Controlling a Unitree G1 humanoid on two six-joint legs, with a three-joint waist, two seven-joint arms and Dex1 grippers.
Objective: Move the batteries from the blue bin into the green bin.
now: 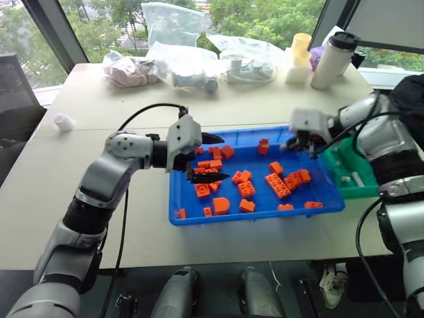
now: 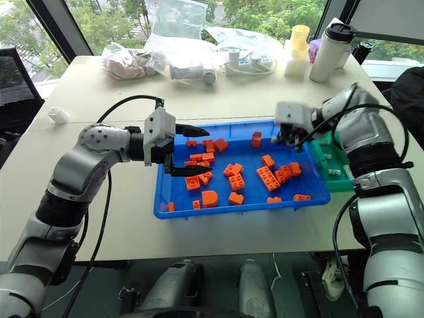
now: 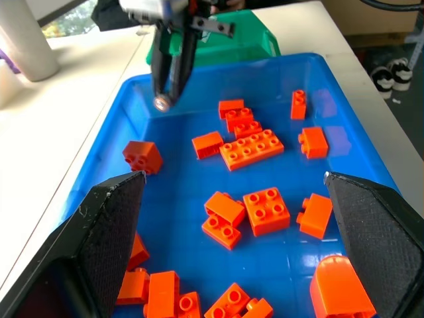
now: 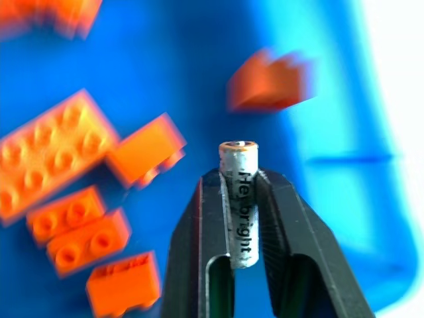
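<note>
place: office or lab | cues: beige table (image 1: 265,106), big windows (image 1: 106,20), travel mug (image 1: 334,59)

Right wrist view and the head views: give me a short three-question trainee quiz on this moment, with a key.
1. True or false: the right gripper is shut on a battery.
2. The left gripper is: A) holding a brick, B) open above the blue bin, C) inside the green bin.
3. What lies in the green bin?

Key
1. True: its fingers clamp the silver cylinder, end sticking out, above the orange bricks.
2. B.
3. At least two batteries rest on its floor.
</note>
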